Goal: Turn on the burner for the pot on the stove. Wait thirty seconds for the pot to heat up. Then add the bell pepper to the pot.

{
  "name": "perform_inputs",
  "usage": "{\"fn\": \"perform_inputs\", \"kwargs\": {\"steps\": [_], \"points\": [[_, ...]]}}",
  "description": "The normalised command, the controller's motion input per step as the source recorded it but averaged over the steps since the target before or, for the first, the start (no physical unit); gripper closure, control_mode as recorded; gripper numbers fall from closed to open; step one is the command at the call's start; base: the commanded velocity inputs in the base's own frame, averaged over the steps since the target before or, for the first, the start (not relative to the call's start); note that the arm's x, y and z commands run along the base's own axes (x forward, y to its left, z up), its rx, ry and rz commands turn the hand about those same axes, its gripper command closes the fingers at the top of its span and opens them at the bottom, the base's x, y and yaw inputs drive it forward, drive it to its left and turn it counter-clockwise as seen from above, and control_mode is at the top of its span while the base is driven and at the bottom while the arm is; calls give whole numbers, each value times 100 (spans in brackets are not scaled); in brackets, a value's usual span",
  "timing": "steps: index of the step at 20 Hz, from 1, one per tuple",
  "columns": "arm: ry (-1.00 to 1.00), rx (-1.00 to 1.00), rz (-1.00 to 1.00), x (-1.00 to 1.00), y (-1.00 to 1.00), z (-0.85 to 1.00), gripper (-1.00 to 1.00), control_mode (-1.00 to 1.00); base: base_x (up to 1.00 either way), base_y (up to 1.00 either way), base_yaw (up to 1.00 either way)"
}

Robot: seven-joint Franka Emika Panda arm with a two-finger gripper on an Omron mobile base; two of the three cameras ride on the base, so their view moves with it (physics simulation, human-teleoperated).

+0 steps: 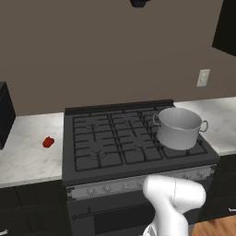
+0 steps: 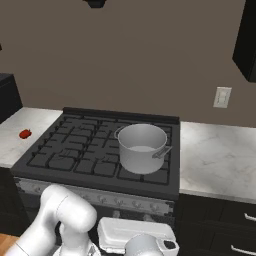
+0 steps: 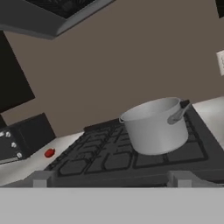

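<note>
On the stove [image 1: 115, 138], toward its right side, the pot [image 1: 179, 127] is seated on the grates over a burner, lidless and upright. On the bench [image 1: 27, 152] to the left of the stove, well apart from the pot, the pepper [image 1: 48, 142] is found. The end effector [image 3: 111, 179] is held low at the stove's near edge, its fingers wide apart with nothing between them.

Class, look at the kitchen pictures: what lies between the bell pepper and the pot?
Between the bell pepper and the pot: bare marble counter, then empty stove grates, clearest in the left base view.
</note>
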Motion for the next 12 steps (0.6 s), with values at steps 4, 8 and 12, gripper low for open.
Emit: {"fn": "perform_inputs", "kwargs": {"steps": [4, 8, 12], "points": [[-4, 0, -5, 8, 0, -28, -100, -100, 0, 0, 0], [-3, 0, 0, 22, 0, -19, -100, -100, 0, 0, 0], [-3, 0, 0, 26, 0, -14, -100, -100, 0, 0, 0]]}}
